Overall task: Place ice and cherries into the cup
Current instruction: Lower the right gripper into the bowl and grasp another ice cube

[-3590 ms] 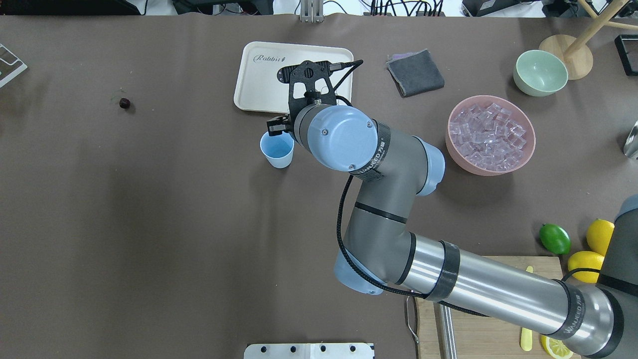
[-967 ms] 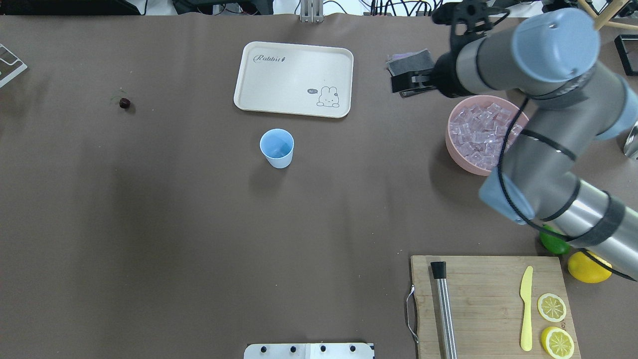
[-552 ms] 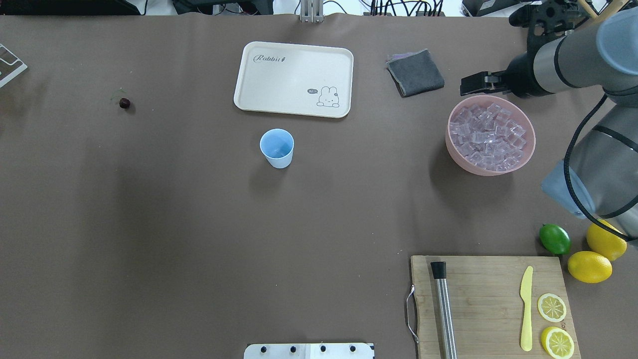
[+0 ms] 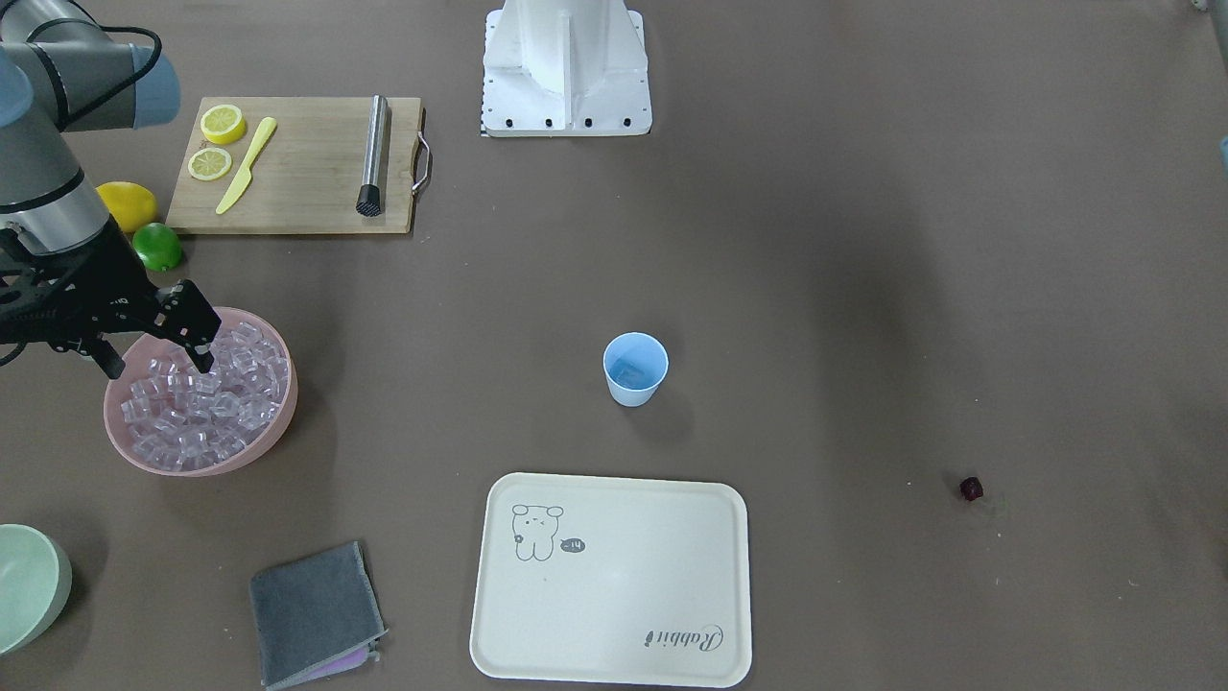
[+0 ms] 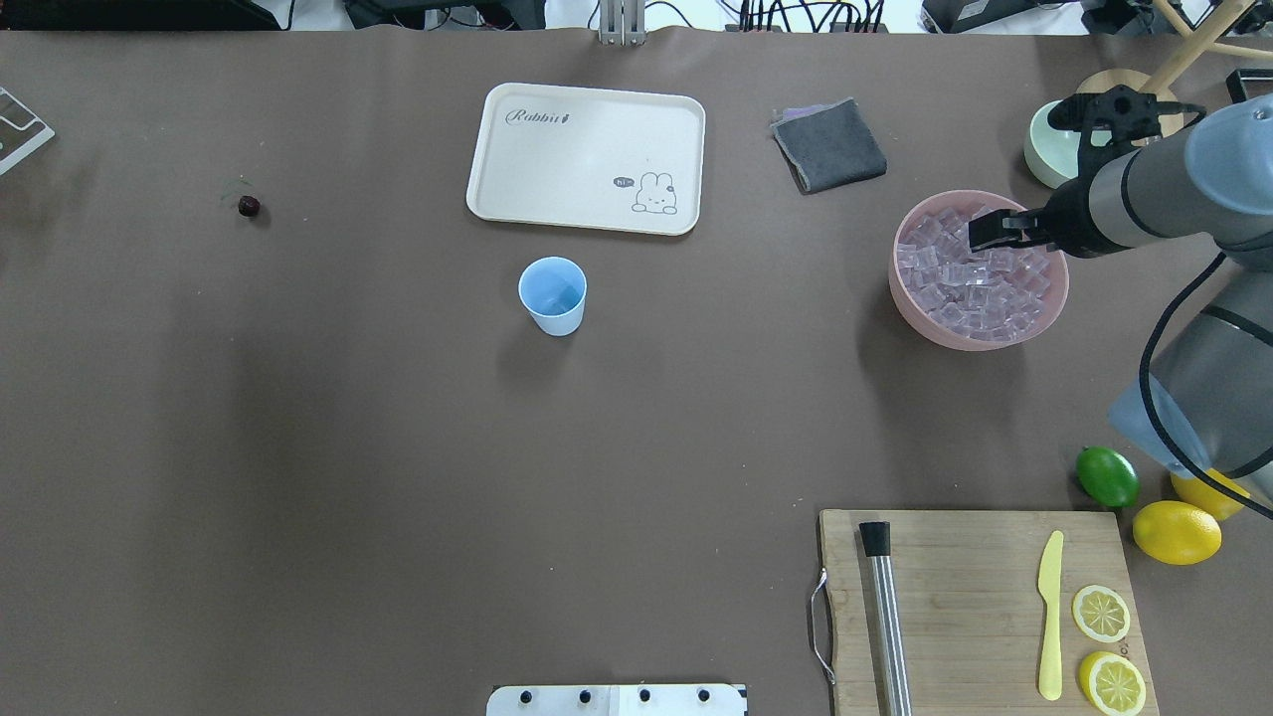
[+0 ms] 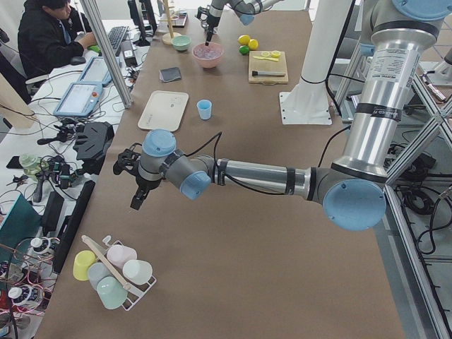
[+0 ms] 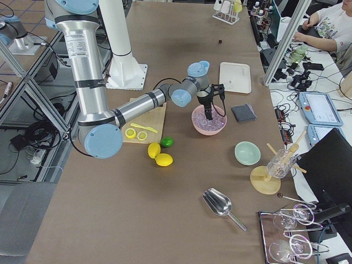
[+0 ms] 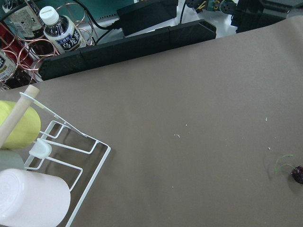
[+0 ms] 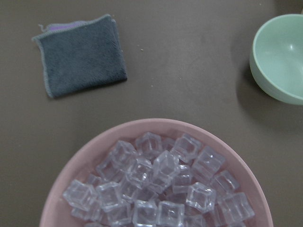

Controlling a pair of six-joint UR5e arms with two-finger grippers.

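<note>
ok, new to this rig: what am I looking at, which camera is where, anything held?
Two robot arms work at one brown table. Four cameras are fixed: one overhead behind the robot, one facing it across the table, one at each table end. Two more ride on the wrists, looking down. The right end effector hangs open over the pink bowl of ice, with nothing visibly gripped. The left end effector shows only in a side view, and is open; its wrist camera catches the cherry at the frame's edge. Mid-table stands the blue cup, beside a cream tray. Also there: a grey cloth, a green bowl, and a cutting board with a knife and lemon slices.
</note>
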